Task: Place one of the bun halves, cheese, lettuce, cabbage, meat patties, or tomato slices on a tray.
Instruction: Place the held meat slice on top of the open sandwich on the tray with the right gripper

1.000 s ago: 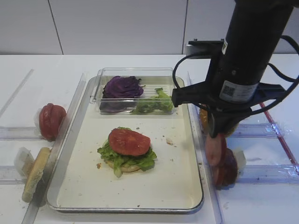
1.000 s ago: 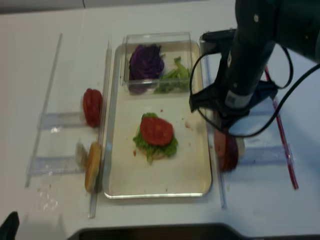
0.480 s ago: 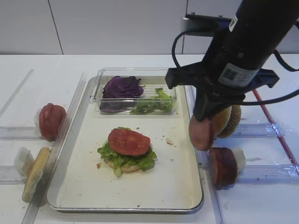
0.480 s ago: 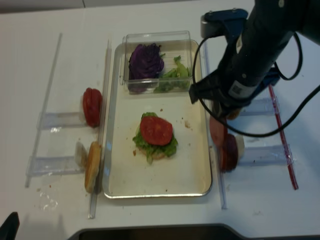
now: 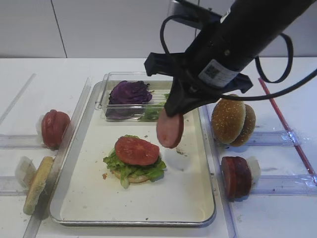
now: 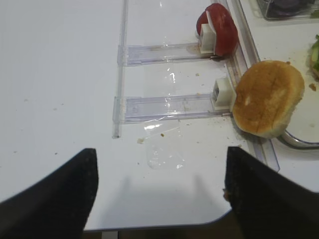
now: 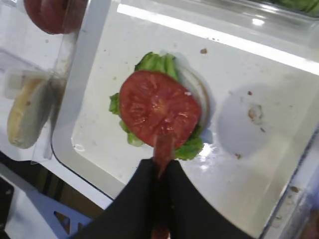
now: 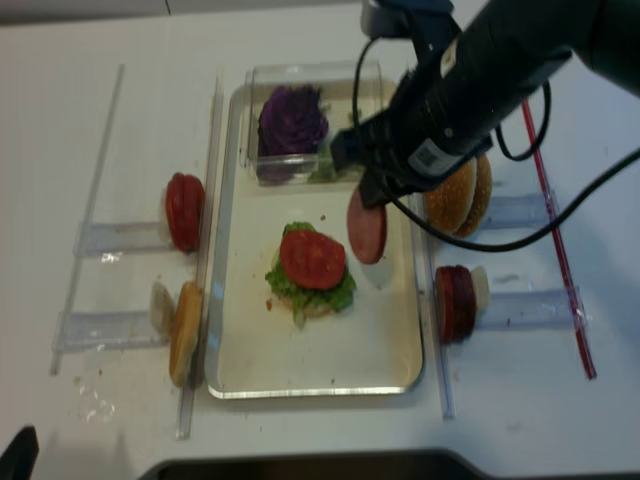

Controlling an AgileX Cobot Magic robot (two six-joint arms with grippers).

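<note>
Right claw [image 5: 171, 115] clamped on a pink meat slice [image 5: 170, 130], hanging edge-down over the tray [image 5: 188, 198], right of the tomato slice [image 5: 136, 150] on lettuce [image 5: 130, 170]. Wrist view shows only the slice's thin edge; dark fingers pinch it. Left claw: dark blurred fingers [image 6: 55, 196] spread wide, holding nothing.
</note>
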